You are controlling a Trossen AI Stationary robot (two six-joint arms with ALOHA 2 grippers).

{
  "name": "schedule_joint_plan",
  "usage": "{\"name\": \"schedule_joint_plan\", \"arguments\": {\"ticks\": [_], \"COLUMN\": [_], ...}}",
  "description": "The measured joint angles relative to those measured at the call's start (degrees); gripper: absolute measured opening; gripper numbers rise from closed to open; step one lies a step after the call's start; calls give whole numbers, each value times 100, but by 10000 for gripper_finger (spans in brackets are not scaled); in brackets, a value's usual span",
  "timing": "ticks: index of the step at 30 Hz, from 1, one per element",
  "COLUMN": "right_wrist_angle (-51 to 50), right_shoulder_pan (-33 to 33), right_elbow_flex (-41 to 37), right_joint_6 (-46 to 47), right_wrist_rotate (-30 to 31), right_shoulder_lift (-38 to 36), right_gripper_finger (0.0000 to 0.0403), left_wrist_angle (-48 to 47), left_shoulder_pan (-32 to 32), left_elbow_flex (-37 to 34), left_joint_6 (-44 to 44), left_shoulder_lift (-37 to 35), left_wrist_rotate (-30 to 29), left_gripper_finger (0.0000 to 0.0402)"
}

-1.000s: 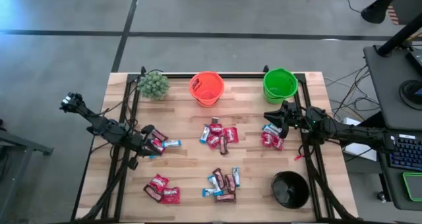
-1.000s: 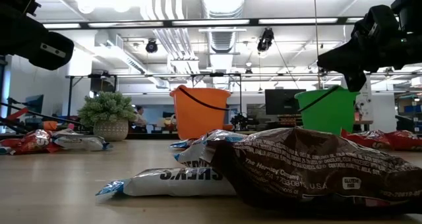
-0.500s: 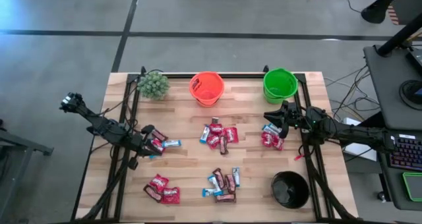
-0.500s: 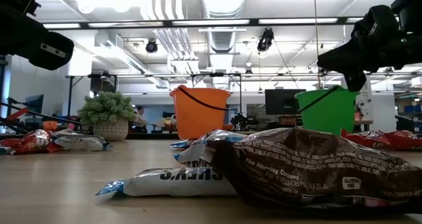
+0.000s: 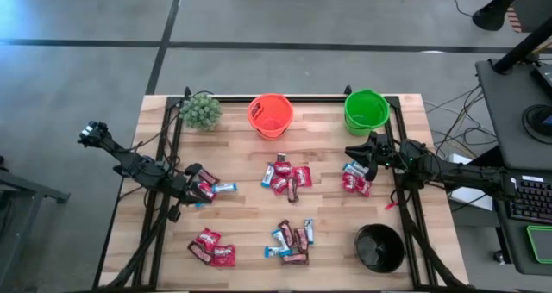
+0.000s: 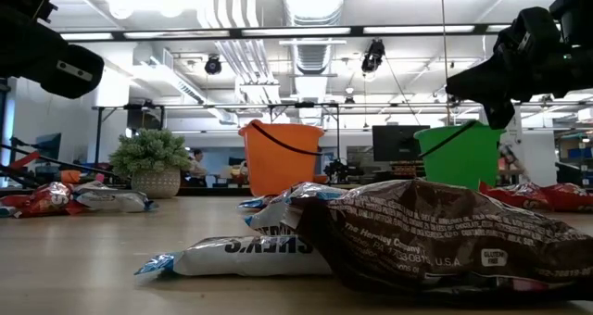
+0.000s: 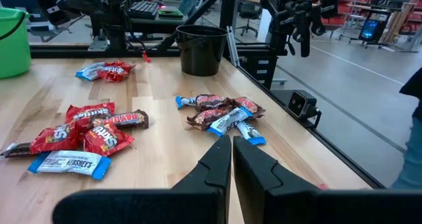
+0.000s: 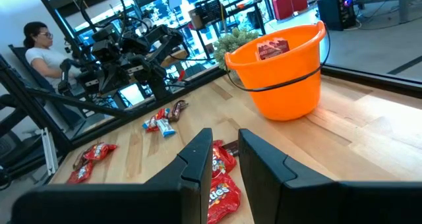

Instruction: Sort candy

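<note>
Candy lies in several small piles on the wooden table: a middle pile (image 5: 285,177), a near-middle pile (image 5: 291,241), red packets at the near left (image 5: 211,248), a few pieces by the left arm (image 5: 214,188) and a few on the right (image 5: 354,181). My left gripper (image 5: 197,183) hovers above the left pieces, shut and holding nothing (image 7: 232,140). My right gripper (image 5: 349,151) hovers above the right pile, pointing toward the table's left. Its fingers (image 8: 225,140) stand a little apart with nothing between them.
An orange bucket (image 5: 270,115) and a green bucket (image 5: 366,110) stand along the far edge, with a small green plant (image 5: 200,111) at the far left. A black bucket (image 5: 380,247) stands at the near right. A person (image 8: 39,46) sits beyond the table.
</note>
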Motion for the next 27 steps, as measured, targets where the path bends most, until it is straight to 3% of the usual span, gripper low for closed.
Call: {"name": "schedule_joint_plan", "arguments": {"ticks": [20, 27], "right_wrist_angle": [-1, 1], "right_shoulder_pan": [1, -2], "right_elbow_flex": [-1, -2], "right_joint_6": [0, 0], "right_wrist_rotate": [1, 1], "right_shoulder_lift": [0, 0], "right_gripper_finger": [66, 66], "left_wrist_angle": [0, 0], "left_shoulder_pan": [0, 0], "left_elbow_flex": [0, -1], "left_joint_6": [18, 646], "left_shoulder_lift": [1, 0], "left_wrist_rotate": [0, 0], "left_gripper_finger": [0, 0]}}
